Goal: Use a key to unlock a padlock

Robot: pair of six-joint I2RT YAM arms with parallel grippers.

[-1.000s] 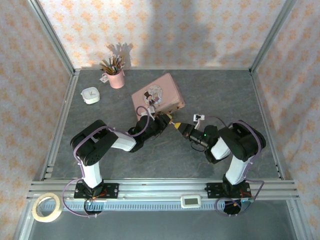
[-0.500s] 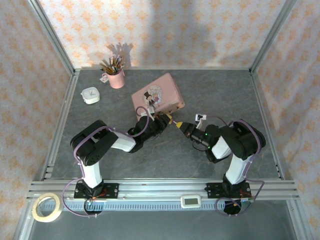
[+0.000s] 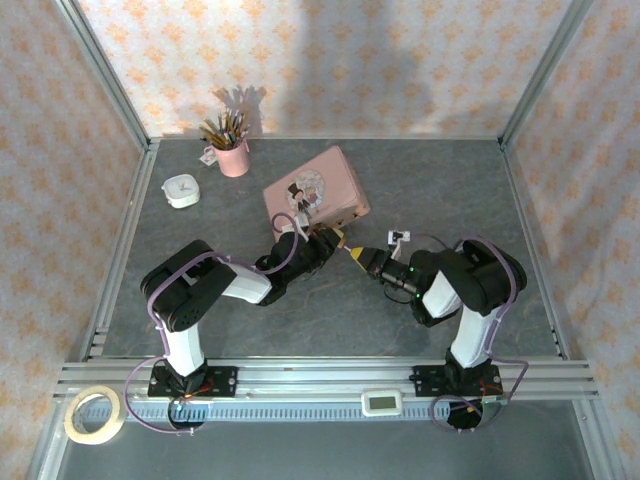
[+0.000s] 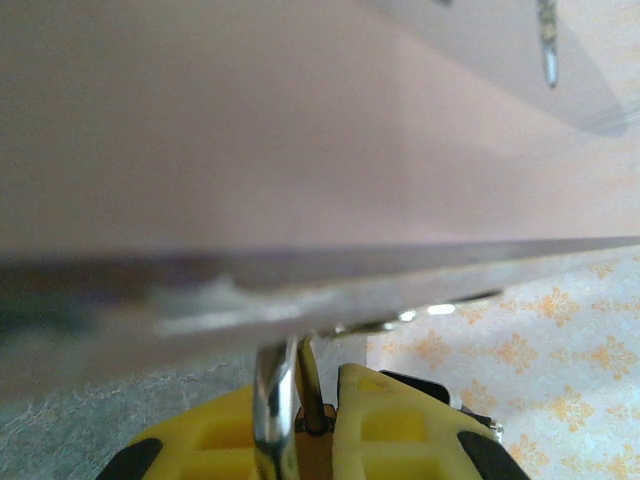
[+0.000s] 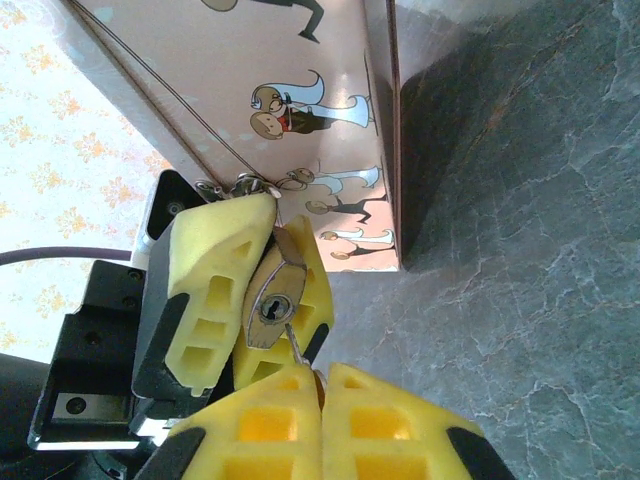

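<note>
We've got the left end effector [image 4: 318,425] clamped on the padlock [image 5: 272,300] just off the pink tin's [image 5: 330,120] near corner, and the right end effector [image 5: 322,385] pinched shut on the key [image 5: 297,346], tip at the keyhole, tin edge crowding one side, open grey surface [image 5: 520,250] on the other.

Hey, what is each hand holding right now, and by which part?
The left hand pinches the padlock by its body, keyhole facing out. The right hand pinches the key by its head end, blade reaching the keyhole.
</note>
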